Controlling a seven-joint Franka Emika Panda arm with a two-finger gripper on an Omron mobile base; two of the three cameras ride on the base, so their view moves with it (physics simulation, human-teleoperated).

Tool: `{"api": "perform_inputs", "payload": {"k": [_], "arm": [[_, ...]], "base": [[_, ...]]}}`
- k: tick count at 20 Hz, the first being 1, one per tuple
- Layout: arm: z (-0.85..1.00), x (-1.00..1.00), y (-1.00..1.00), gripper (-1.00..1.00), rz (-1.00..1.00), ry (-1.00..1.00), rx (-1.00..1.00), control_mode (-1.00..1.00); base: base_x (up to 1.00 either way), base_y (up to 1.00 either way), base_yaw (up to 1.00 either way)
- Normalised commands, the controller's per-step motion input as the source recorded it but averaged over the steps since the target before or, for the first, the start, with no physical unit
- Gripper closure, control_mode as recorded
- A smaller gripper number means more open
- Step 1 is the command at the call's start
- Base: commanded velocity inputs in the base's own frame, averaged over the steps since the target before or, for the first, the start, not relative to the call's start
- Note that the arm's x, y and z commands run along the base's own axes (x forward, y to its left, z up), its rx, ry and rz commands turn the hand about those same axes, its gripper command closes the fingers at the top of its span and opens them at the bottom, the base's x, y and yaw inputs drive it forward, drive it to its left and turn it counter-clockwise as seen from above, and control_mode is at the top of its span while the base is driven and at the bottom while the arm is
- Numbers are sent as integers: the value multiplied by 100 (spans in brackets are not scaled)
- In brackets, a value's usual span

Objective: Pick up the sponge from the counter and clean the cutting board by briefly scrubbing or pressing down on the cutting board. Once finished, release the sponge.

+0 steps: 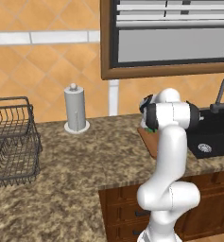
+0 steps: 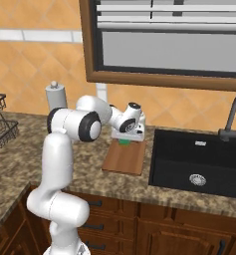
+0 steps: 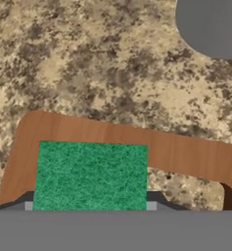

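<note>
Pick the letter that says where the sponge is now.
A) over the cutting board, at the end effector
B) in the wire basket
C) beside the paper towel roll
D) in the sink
A: the hand view has the green sponge lying against the board, and the right base view shows green under the end effector at the board's far edge.

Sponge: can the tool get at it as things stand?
Probably yes. The sponge lies green side up on the board right under the tool, between its fingertips.
</note>
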Motion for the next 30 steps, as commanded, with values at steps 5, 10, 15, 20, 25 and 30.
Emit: {"api": "perform_inputs", "payload": {"k": [5,10,15,20,25,30], "arm": [[-59,-72,-31,100,-1,0,2,-100],[-64,-100,-36,100,0,-5,0,-100],[-65,-100,-28,100,0,-1,0,-100],[-67,-100,-2,100,0,-12,0,-100],[-63,-100,0,100,-1,-15,0,-100],[-80,-100,0,100,0,-10,0,-100]], "base": [[0,0,0],[0,0,0],[0,0,0],[0,0,0],[0,0,0],[0,0,0]]}}
